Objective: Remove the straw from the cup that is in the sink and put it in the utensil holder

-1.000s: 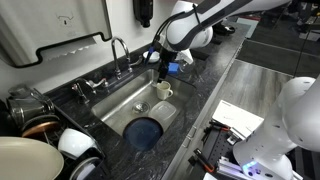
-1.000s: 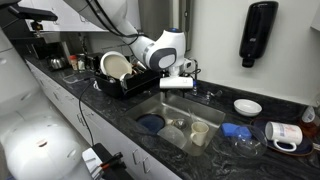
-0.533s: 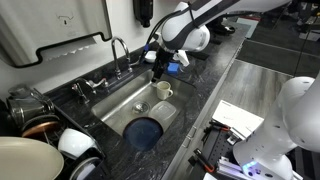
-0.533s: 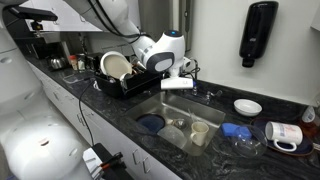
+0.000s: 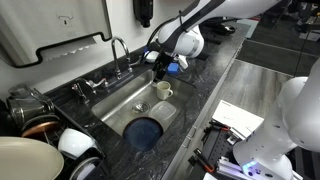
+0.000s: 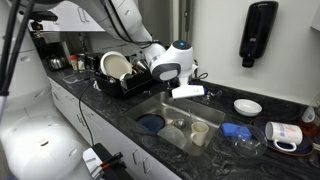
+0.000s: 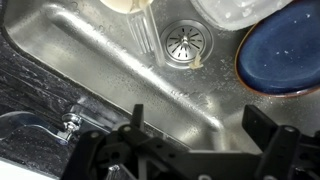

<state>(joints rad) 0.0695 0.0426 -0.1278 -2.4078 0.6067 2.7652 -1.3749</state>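
The cream-white cup (image 5: 163, 90) stands in the steel sink (image 5: 120, 100), near its end by the counter; it also shows in an exterior view (image 6: 200, 132). The straw is too thin to make out in either exterior view. My gripper (image 5: 160, 68) hangs just above the sink beside the cup, also seen in an exterior view (image 6: 188, 92). In the wrist view the gripper (image 7: 200, 125) is open and empty over the sink floor, and the cup's edge (image 7: 128, 5) sits at the top. A pale thin streak below it may be the straw.
A blue plate (image 5: 147, 132) lies in the sink, also in the wrist view (image 7: 285, 50), next to the drain (image 7: 185, 42). The chrome tap (image 5: 118, 50) stands behind the sink. A dish rack (image 6: 120, 85) with white bowls sits on the counter. A white mug lies on its side on the counter past the sink's far end.
The arm has swung along the sink toward the cup, and the gripper now hangs closer to it. The cup and plate have not moved.
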